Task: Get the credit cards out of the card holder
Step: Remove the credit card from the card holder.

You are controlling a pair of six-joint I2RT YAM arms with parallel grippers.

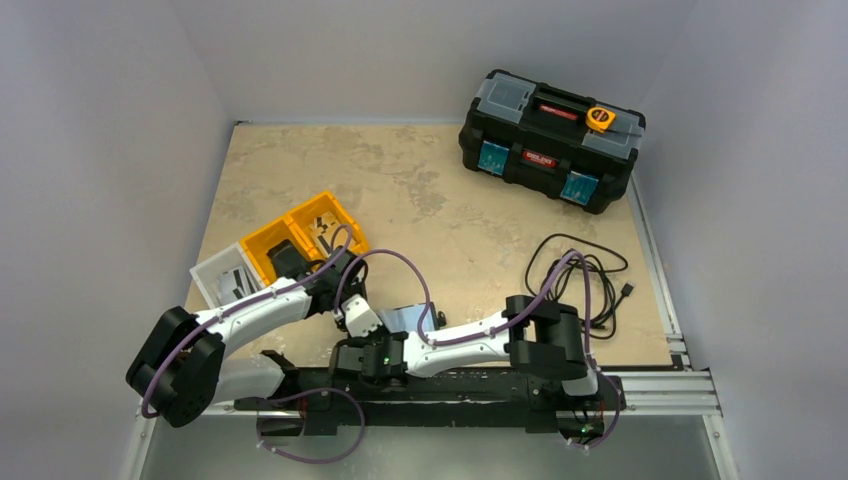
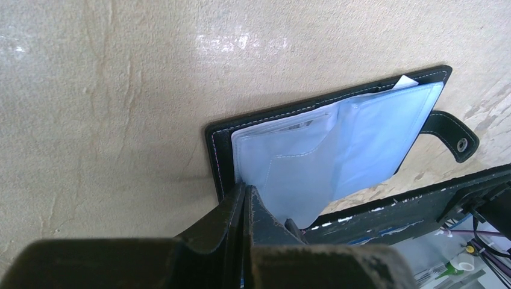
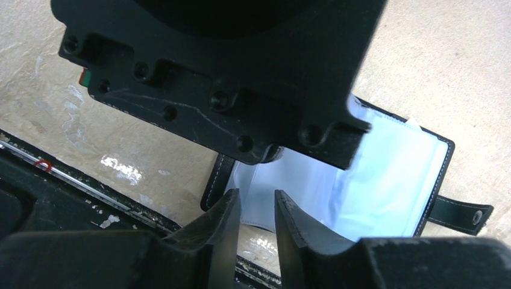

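Note:
The card holder (image 2: 217, 150) lies open on the tan table near its front edge, black with a pale blue sleeve panel, also visible in the right wrist view as card holder (image 3: 398, 174) and from above as card holder (image 1: 408, 318). My left gripper (image 2: 246, 190) is shut, its tips pinching the sleeve's near left edge. My right gripper (image 3: 257, 201) is open by a narrow gap, with the sleeve's lower edge just beyond its tips. The left gripper's black body (image 3: 223, 78) hangs over the holder. The credit cards are hidden inside the sleeves.
The holder's snap strap (image 2: 453, 135) sticks out to the right. A black frame rail (image 2: 416, 205) runs along the table's front edge. Farther off stand orange bins (image 1: 305, 235), a white bin (image 1: 222, 275), a coiled black cable (image 1: 585, 280) and a black toolbox (image 1: 548, 140).

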